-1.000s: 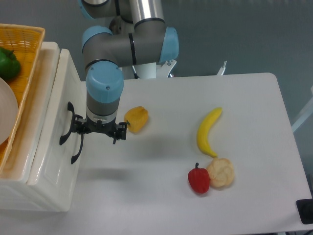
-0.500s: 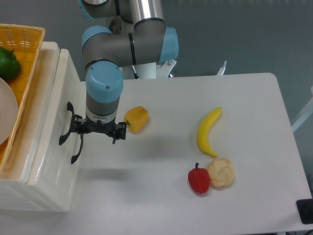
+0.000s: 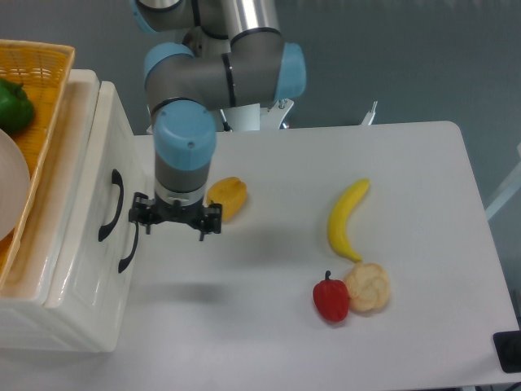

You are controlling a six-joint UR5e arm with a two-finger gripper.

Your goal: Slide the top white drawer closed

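The top white drawer [image 3: 99,151] is on the front of the white cabinet at the left. Its black curved handle [image 3: 111,205] faces the table. The drawer front looks level with the cabinet face. My gripper [image 3: 175,225] hangs over the table just right of the cabinet, fingers pointing down. Its left finger [image 3: 139,220] is a short gap away from the drawer handles and touches nothing. The jaws stand apart and hold nothing.
The lower drawer handle [image 3: 128,254] sits just below and right of the upper one. An orange wicker basket [image 3: 41,77] with a green pepper stands on the cabinet. A yellow pepper [image 3: 230,197] lies right behind my gripper. A banana [image 3: 346,218], a red pepper [image 3: 330,298] and a beige lump [image 3: 368,286] lie to the right.
My gripper has moved right, off the drawer handles, leaving a small gap. The drawer front has not visibly moved.
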